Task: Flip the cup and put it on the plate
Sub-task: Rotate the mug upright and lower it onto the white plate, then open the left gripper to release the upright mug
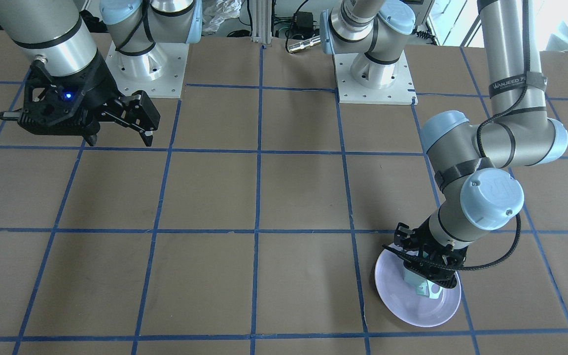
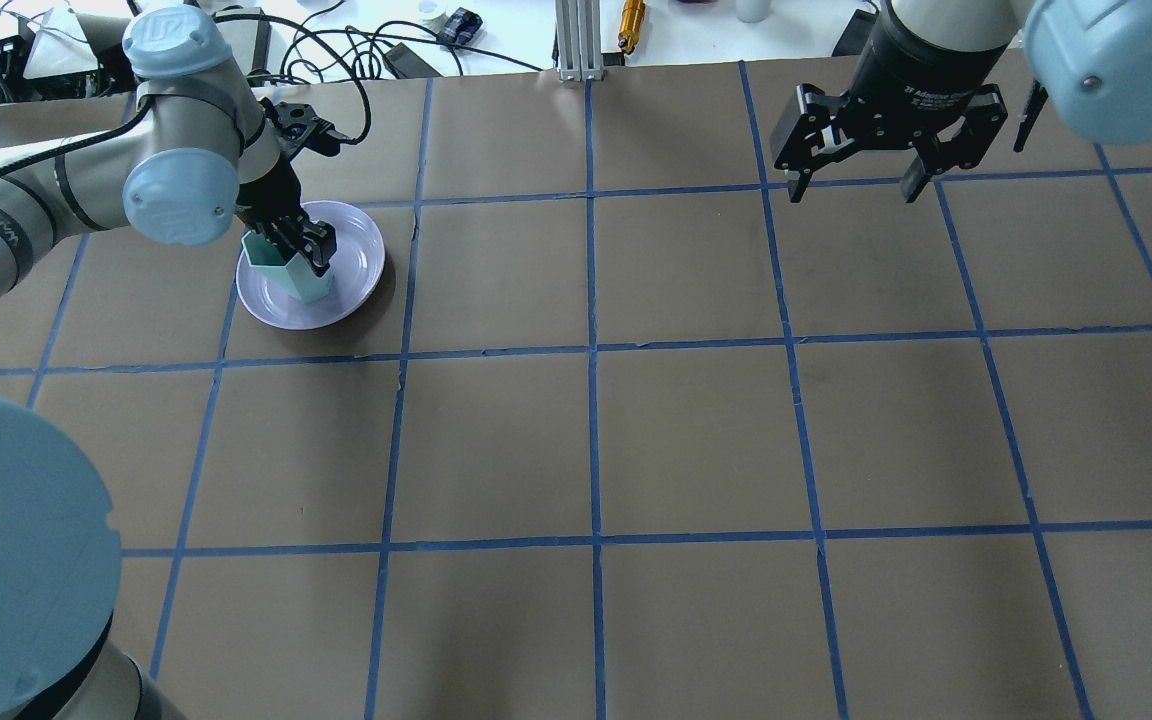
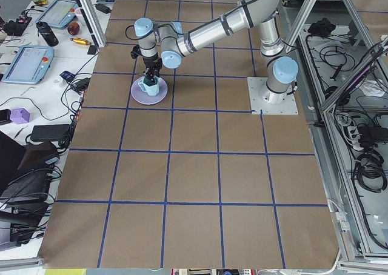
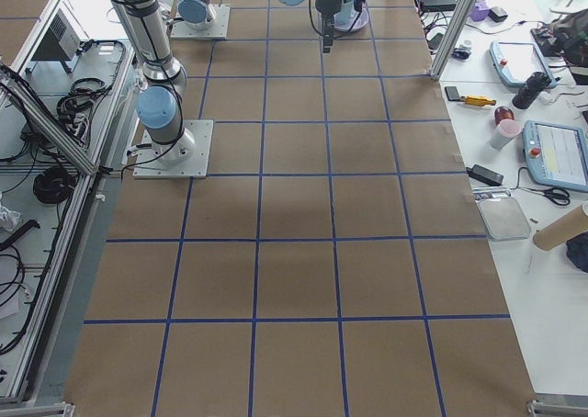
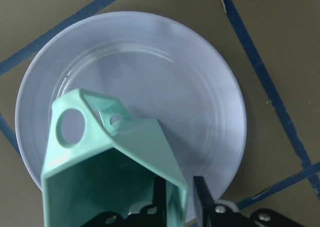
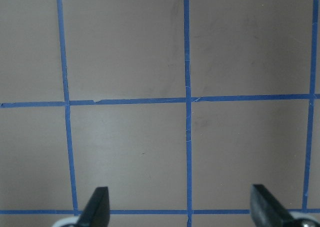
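The pale mint-green cup (image 2: 286, 272) is mouth up over the lavender plate (image 2: 354, 262) at the table's far left. My left gripper (image 2: 312, 252) is opening on the cup's wall, one finger inside and one outside. In the left wrist view the cup (image 5: 115, 157) fills the lower left, handle pointing away, with the plate (image 5: 170, 67) beneath it and a finger (image 5: 202, 199) against the wall's outside. I cannot tell whether the cup's base touches the plate. From the front, the cup (image 1: 426, 288) shows under the left gripper (image 1: 429, 273) on the plate (image 1: 414, 310). My right gripper (image 2: 854, 188) is open and empty, far right.
The brown table has a blue tape grid (image 2: 591, 350). Both arm bases (image 1: 375, 74) stand at the robot's edge. Cables and tools (image 2: 436, 25) lie beyond the far edge. The right wrist view shows only bare table between the open fingers (image 6: 97, 207).
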{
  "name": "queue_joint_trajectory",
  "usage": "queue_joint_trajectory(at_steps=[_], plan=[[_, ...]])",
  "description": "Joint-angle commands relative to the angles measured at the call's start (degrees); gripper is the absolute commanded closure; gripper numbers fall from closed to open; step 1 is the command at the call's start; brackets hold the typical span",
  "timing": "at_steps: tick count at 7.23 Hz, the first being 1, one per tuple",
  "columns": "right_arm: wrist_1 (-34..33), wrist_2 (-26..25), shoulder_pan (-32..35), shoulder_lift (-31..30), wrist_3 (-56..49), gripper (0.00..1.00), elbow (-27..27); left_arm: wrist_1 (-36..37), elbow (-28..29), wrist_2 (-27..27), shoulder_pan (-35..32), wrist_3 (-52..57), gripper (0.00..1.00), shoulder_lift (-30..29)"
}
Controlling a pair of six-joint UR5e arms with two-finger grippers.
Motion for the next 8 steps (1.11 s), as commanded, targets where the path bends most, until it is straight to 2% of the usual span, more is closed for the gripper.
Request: queue_joint_trajectory(at_steps=[1, 3, 4, 7, 8], plan=[[0.00, 0.00, 0.00, 0.00, 0.00, 0.00, 0.00, -2.85, 0.58, -0.31, -0.22, -0.17, 0.00, 2.96], [0.00, 0.00, 0.00, 0.00, 0.00, 0.00, 0.00, -11.44, 1.63, -1.96, -0.39, -0.78, 0.00, 8.66], [0.00, 0.00, 0.00, 0.00, 0.00, 0.00, 0.00, -15.48, 2.86, -3.98, -1.35, -4.53, 0.00, 12.00], [0.00, 0.00, 0.00, 0.00, 0.00, 0.00, 0.00, -30.59, 9.79, -3.65, -5.92, -19.37, 0.00, 18.25], [0.00, 0.00, 0.00, 0.00, 0.00, 0.00, 0.00, -35.25, 12.07, -3.56, -6.11, -21.07, 0.00, 20.71]])
